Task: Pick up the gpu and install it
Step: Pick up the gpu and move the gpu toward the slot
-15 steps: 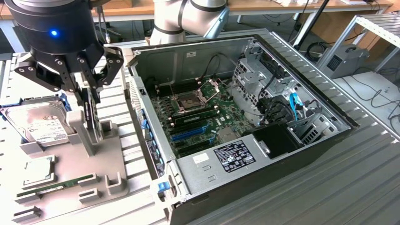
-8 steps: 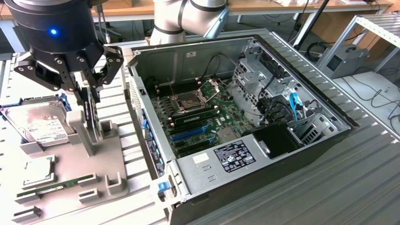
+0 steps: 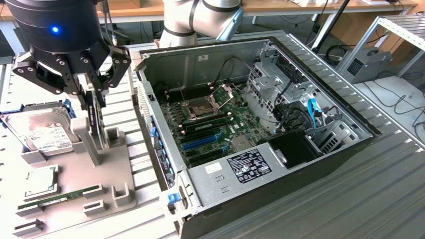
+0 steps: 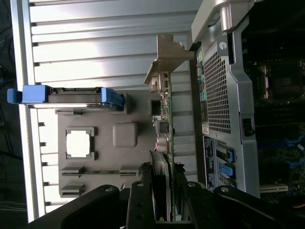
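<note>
Wooden desks (image 3: pixel 279 6) behind ribbed metal tabletop (image 3: pixel 371 199)

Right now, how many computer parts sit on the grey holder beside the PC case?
3: hard drive at the far end, CPU and RAM stick at the near end. More may be hidden.

- The arm (image 3: pixel 199 17) shows as pale grey tube links with a joint at the top of the exterior view.
- The end effector (image 3: pixel 93 97) hangs at the exterior view's upper left, its round black body upright with a blue light lit on it.
- Black linkage bars spread out to either side below the body, and the two fingers (image 4: pixel 143 191) point straight down.
- The fingers press on both faces of the gpu (image 4: pixel 167 95), part-way closed.
</note>
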`<state>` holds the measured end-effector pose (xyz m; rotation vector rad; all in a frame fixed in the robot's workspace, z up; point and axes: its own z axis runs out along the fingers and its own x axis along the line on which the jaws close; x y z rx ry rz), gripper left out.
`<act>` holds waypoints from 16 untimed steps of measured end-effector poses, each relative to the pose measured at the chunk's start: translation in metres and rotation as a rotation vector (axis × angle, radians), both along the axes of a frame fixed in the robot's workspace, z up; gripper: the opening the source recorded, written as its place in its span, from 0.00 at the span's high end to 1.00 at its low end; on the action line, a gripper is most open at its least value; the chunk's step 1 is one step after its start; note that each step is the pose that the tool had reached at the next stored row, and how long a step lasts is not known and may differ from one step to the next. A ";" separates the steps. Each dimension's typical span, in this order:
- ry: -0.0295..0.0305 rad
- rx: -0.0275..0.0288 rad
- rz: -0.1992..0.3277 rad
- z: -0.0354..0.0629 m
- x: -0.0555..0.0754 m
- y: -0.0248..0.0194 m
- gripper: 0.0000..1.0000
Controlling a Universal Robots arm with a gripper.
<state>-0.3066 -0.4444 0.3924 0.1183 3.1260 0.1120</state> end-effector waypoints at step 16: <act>0.0000 0.0000 0.000 0.0039 0.000 0.0000 0.71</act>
